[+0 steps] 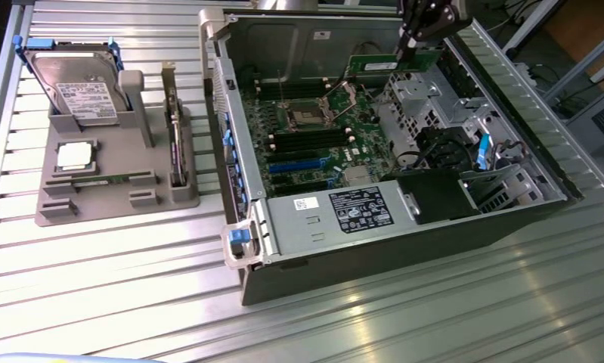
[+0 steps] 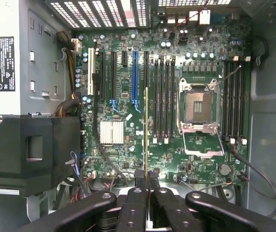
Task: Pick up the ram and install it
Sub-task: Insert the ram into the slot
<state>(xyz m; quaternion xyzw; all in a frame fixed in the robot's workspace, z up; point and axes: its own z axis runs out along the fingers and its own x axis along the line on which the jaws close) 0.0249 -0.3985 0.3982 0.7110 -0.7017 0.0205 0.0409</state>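
Exterior view: the fingers pinch the ram by its upper edge, holding it above the open computer case. On the table, a grey tray holds a hard drive and a processor chip.

Wrist view: the ram runs edge-on from between the clamped fingers, over the motherboard, beside the black memory slots.

Black claw of jointed links, round screws at the pivots.
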